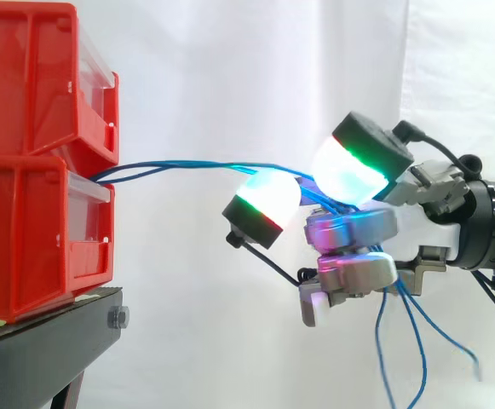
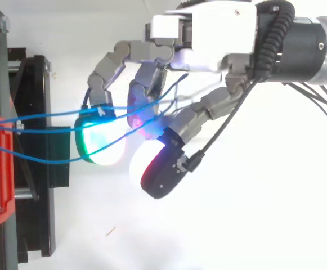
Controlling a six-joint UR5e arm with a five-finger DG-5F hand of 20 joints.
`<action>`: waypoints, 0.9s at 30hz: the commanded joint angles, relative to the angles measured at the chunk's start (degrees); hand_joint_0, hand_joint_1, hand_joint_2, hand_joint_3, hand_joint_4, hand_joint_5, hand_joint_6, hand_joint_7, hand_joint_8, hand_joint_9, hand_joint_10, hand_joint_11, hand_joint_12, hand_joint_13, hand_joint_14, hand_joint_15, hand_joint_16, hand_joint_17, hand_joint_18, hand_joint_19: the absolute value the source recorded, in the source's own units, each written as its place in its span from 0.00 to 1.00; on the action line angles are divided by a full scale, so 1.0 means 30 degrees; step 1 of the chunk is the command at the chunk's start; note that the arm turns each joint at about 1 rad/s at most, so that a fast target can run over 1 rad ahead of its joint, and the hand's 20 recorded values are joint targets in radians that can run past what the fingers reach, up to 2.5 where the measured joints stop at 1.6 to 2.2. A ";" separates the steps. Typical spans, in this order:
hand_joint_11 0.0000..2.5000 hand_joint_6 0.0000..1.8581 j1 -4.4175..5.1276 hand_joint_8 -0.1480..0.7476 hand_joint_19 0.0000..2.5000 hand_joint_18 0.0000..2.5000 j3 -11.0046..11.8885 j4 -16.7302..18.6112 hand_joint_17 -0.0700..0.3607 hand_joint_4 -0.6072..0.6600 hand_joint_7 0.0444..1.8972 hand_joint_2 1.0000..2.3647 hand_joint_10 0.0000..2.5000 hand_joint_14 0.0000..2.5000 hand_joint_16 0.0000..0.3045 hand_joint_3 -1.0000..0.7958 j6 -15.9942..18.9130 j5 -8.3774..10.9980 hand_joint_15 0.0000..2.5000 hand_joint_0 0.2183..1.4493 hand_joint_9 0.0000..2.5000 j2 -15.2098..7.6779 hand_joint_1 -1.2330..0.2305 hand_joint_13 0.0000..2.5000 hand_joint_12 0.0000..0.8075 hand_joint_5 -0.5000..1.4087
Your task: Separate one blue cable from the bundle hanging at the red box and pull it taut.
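The robot hand (image 1: 353,228) reaches in from the right, well apart from the red bins (image 1: 34,162) on their black stand (image 1: 43,341). Its fingers are curled in, and the blue cables (image 1: 187,167) run straight into that curl, but it doesn't yet have a closed grip on cable. How many strands it will hold is the question.

From above, at least three lines leave the bins and head for the fingers. Two run close together, and a lower strand (image 2: 42,161) bows away on its own before slipping under a glowing pad (image 2: 98,143). I cannot tell whether one strand is pinched apart from the rest.

My read is that the grip is not yet made, the separation is unproven and the tension is partway there. From the side the cables cross the gap almost level, with a gentle bow rather than a hard straight line. What's left, I'd say, is to single out one strand and draw it further from the bins.

The cables look thin, glossy and springy, and their loose tails (image 1: 413,332) dangle below the hand.
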 commanded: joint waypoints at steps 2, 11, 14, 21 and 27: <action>0.62 0.47 0.0038 0.47 0.25 0.35 0.0001 0.0017 0.38 0.52 0.45 0.00 0.00 0.01 0.14 0.28 -0.0085 0.0011 0.34 0.23 0.54 0.0019 0.41 0.46 0.45 0.18; 0.57 0.46 0.0097 0.50 0.29 0.33 0.0001 0.0164 0.40 0.55 0.48 0.01 0.01 0.01 0.15 0.39 -0.0085 0.0216 0.33 0.32 0.50 -0.0010 0.51 0.43 0.46 0.17; 0.58 0.47 0.0126 0.54 0.28 0.35 0.0001 0.0164 0.44 0.60 0.45 0.01 0.00 0.01 0.18 0.45 -0.0085 0.0216 0.33 0.33 0.49 -0.0010 0.35 0.44 0.51 0.16; 0.62 0.50 0.0097 0.50 0.26 0.33 -0.0029 0.0076 0.41 0.56 0.42 0.01 0.00 0.01 0.15 0.40 -0.0085 0.0216 0.32 0.39 0.45 -0.0010 0.24 0.40 0.47 0.15; 0.65 0.52 0.0097 0.50 0.25 0.33 0.0001 0.0017 0.40 0.55 0.44 0.01 0.01 0.01 0.15 0.38 -0.0115 0.0216 0.32 0.47 0.47 -0.0010 0.18 0.39 0.47 0.16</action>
